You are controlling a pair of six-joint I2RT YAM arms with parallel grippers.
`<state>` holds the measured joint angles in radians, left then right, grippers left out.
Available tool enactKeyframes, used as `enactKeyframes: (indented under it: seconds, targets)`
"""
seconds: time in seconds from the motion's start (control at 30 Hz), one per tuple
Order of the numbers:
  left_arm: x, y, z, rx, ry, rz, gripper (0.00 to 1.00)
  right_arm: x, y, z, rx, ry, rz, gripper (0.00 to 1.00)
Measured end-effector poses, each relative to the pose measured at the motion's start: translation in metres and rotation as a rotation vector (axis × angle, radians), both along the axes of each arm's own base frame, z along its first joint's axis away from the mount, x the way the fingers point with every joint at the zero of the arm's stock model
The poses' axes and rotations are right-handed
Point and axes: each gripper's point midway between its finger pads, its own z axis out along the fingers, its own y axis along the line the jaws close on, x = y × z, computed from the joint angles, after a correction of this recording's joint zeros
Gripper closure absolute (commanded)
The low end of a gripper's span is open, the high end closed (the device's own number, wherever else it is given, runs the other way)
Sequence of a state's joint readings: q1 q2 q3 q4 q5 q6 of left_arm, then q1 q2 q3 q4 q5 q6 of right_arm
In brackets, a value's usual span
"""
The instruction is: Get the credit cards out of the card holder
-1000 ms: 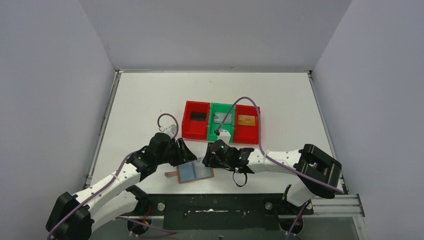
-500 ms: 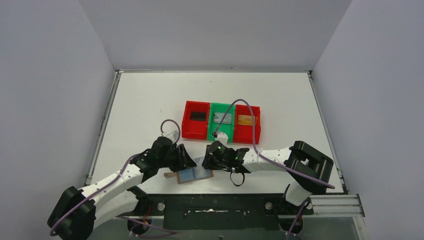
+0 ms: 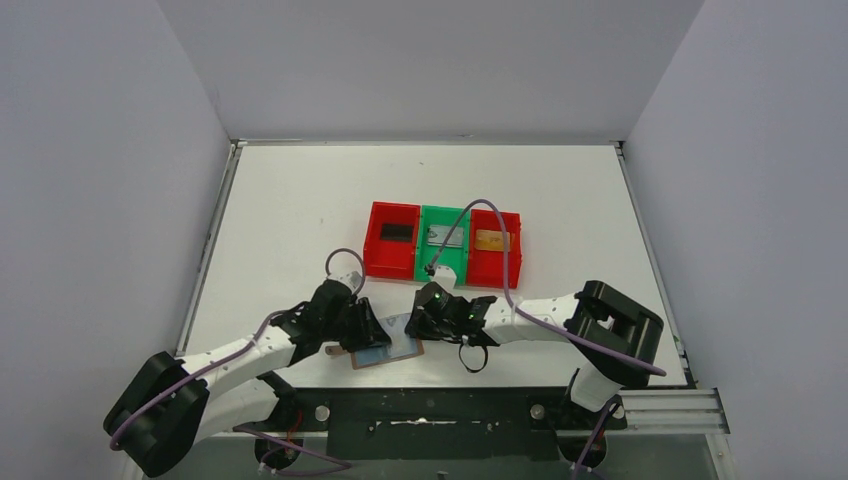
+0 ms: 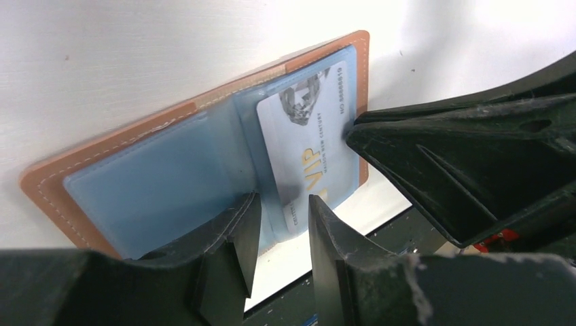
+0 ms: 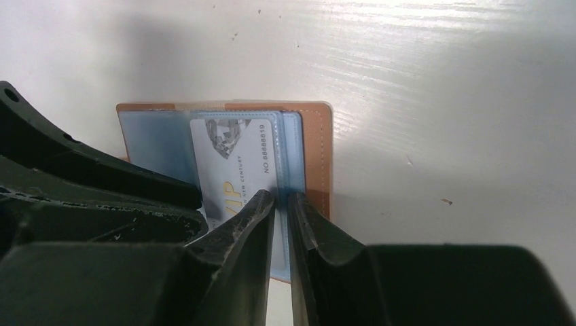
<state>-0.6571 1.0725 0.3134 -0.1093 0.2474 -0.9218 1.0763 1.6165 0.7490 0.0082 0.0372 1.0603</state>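
Observation:
The tan card holder [image 3: 388,353] [image 4: 51,183] [image 5: 317,146] lies open near the table's front edge, its grey-blue lining up. A white credit card [image 4: 309,129] [image 5: 231,153] marked VIP sits in its right pocket. My left gripper [image 3: 370,335] [image 4: 284,200] stands over the holder's fold, its jaws a little apart around the pocket's near corner. My right gripper [image 3: 413,328] [image 5: 281,197] is at the card's right edge with only a thin slit between its fingers; nothing shows as gripped. Other credit cards lie in the bins: black [image 3: 397,232], silver [image 3: 447,237], gold [image 3: 492,240].
Three joined bins stand just beyond the grippers: red [image 3: 378,258], green [image 3: 428,265], red [image 3: 512,265]. The right arm's purple cable [image 3: 480,205] loops over them. The black base rail [image 3: 420,400] runs close in front of the holder.
Both grippers have come down onto the holder and narrowed their jaws, the right one most. The left arm has slid right over the holder's left half.

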Motion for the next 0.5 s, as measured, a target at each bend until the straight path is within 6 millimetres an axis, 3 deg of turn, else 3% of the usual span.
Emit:
enactKeyframes:
  seconds: [0.17,0.5]
  targets:
    - [0.0025,-0.0002,-0.0034,-0.014,-0.006,0.033,0.7,-0.0011,0.0013,0.0002,0.002,-0.001,0.004,0.84]
    - [0.0067,-0.0007,-0.0064,-0.06,-0.03,0.09,0.85,-0.0006,0.0025,-0.0004,0.002,-0.002,0.004,0.84]
